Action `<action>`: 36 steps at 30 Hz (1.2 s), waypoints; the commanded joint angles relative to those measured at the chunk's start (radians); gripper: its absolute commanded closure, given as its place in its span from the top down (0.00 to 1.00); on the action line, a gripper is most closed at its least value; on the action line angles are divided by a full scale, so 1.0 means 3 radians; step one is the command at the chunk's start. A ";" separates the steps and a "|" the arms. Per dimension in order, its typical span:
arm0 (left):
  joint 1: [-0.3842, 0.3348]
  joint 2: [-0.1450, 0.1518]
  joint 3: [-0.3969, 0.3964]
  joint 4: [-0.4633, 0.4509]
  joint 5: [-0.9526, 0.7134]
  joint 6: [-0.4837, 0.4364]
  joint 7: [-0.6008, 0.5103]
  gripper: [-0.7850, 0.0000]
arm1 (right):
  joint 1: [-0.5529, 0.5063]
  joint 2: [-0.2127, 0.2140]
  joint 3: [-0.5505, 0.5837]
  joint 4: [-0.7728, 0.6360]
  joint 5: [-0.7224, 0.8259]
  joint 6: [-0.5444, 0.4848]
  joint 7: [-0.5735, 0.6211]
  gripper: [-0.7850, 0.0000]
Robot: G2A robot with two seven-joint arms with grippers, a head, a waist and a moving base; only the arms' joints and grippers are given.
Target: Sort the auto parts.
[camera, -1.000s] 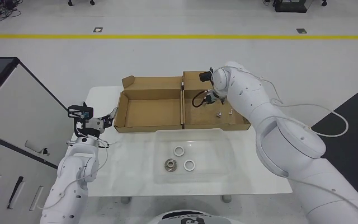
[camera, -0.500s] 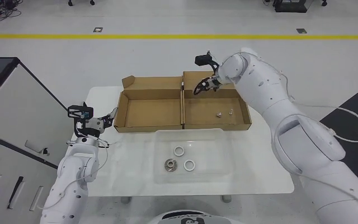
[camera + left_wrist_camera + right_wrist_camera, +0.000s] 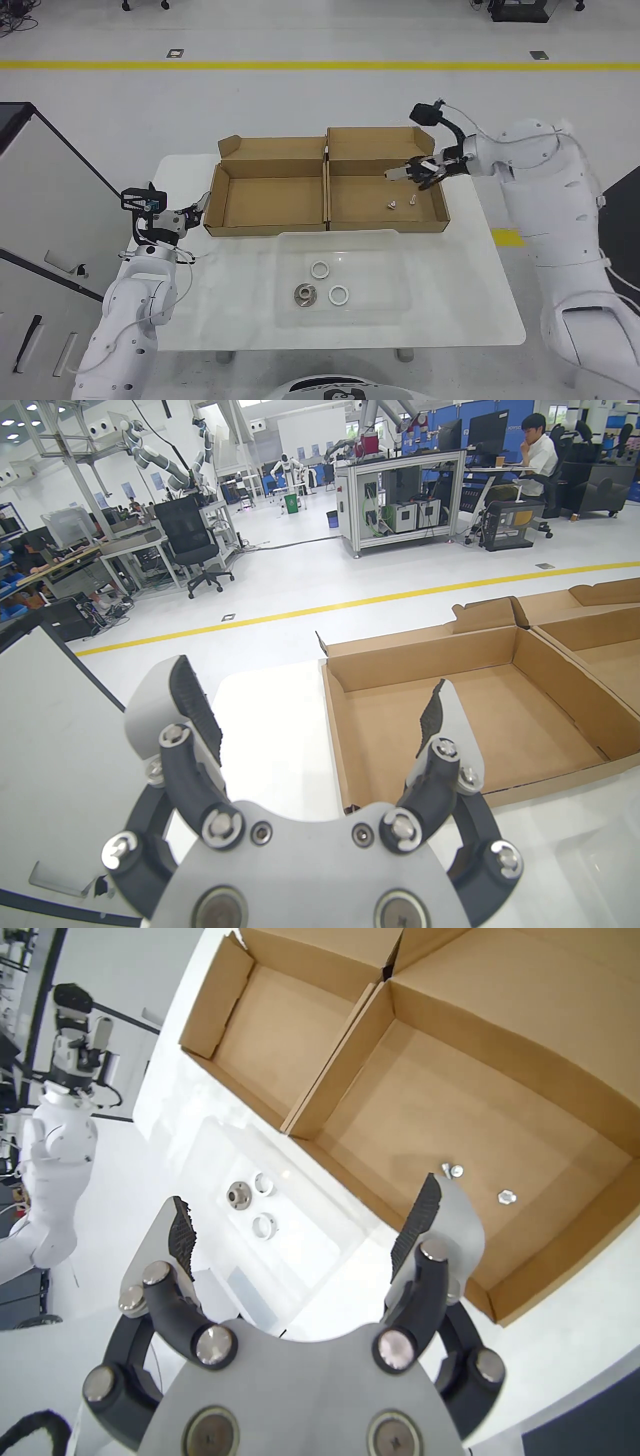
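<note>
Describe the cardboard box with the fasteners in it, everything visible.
Shallow brown corrugated cardboard box, open-topped, lid flap folded back at the far side. It lies flat on the white table, one side wall against a matching empty box. A small bolt and a hex nut lie on its floor near the middle. The open right gripper hovers above it.
</note>
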State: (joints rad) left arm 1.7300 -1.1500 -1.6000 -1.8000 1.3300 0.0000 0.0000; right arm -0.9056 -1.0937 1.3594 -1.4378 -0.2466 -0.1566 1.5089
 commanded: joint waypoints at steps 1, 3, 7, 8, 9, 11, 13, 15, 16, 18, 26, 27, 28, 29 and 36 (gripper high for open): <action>0.0000 0.0000 0.0000 0.0000 0.0000 0.0000 0.0000 1.00 | -0.0191 0.0049 0.0257 -0.0148 0.0188 -0.0036 0.0090 1.00; 0.0000 0.0000 0.0000 0.0000 0.0000 0.0000 0.0000 1.00 | -0.0341 0.0098 0.0409 -0.0236 0.0359 -0.0080 0.0090 1.00; 0.0000 0.0000 0.0000 0.0000 0.0000 0.0000 0.0000 1.00 | -0.0582 0.0211 0.0637 -0.0322 0.0726 -0.0175 0.0090 1.00; 0.0000 0.0000 0.0000 0.0000 0.0000 0.0000 0.0000 1.00 | -0.0635 0.0240 0.0681 -0.0326 0.0841 -0.0200 0.0090 1.00; 0.0000 0.0000 0.0000 0.0000 0.0000 0.0000 0.0000 1.00 | -0.0686 0.0273 0.0719 -0.0335 0.0943 -0.0237 0.0090 1.00; 0.0000 0.0000 0.0000 0.0000 0.0000 0.0000 0.0000 1.00 | -0.0779 0.0338 0.0788 -0.0343 0.1157 -0.0292 0.0090 1.00; 0.0000 0.0000 0.0000 0.0000 0.0000 0.0000 0.0000 1.00 | -0.0869 0.0405 0.0844 -0.0355 0.1370 -0.0354 0.0090 1.00; 0.0000 0.0000 0.0000 0.0000 0.0000 0.0000 0.0000 1.00 | -0.0945 0.0470 0.0880 -0.0365 0.1599 -0.0422 0.0090 1.00; 0.0000 0.0000 0.0000 0.0000 0.0000 0.0000 0.0000 1.00 | -0.0976 0.0502 0.0888 -0.0372 0.1693 -0.0425 0.0090 1.00; 0.0000 0.0000 0.0000 0.0000 0.0000 0.0000 0.0000 1.00 | -0.1022 0.0562 0.0886 -0.0386 0.1918 -0.0426 0.0090 1.00; 0.0000 0.0000 0.0000 0.0000 0.0000 0.0000 0.0000 1.00 | -0.1049 0.0652 0.0865 -0.0382 0.2237 -0.0426 0.0090 1.00; 0.0000 0.0000 0.0000 0.0000 0.0000 0.0000 0.0000 1.00 | -0.1049 0.0652 0.0865 -0.0382 0.2237 -0.0426 0.0090 1.00; 0.0000 0.0000 0.0000 0.0000 0.0000 0.0000 0.0000 1.00 | -0.1049 0.0652 0.0865 -0.0382 0.2237 -0.0426 0.0090 1.00; 0.0000 0.0000 0.0000 0.0000 0.0000 0.0000 0.0000 1.00 | -0.1049 0.0652 0.0865 -0.0382 0.2237 -0.0426 0.0090 1.00; 0.0000 0.0000 0.0000 0.0000 0.0000 0.0000 0.0000 1.00 | -0.1049 0.0652 0.0865 -0.0382 0.2237 -0.0426 0.0090 1.00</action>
State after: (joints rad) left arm 1.7300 -1.1500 -1.6000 -1.8000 1.3300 0.0000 0.0000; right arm -1.2203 -0.8980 1.6188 -1.5525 0.4245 -0.2843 1.5359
